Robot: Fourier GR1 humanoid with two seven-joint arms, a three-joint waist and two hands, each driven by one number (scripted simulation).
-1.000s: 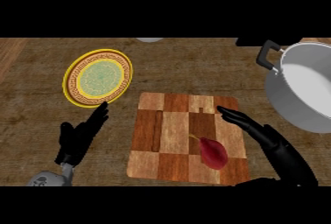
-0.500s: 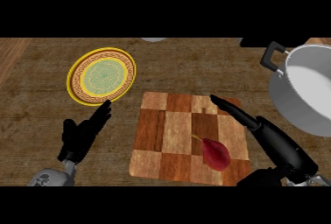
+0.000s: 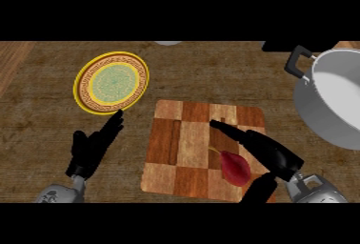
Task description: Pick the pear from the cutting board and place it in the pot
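A dark red pear (image 3: pixel 235 167) lies on the lower right part of the checkered wooden cutting board (image 3: pixel 184 147). My right hand (image 3: pixel 265 151) is over the board right beside the pear, fingers straight and pointing up-left, thumb low at the board's bottom edge, so the pear sits between fingers and thumb. The hand is open. The grey pot (image 3: pixel 329 100) with a black handle stands at the right edge. My left hand (image 3: pixel 95 147) rests open left of the board, below the plate.
A yellow-rimmed patterned plate (image 3: pixel 111 82) lies at the upper left on the brown counter. A pale round object (image 3: pixel 167 43) peeks in at the top edge.
My right hand has swung left over the board and closer to the pear. The left hand has barely moved.
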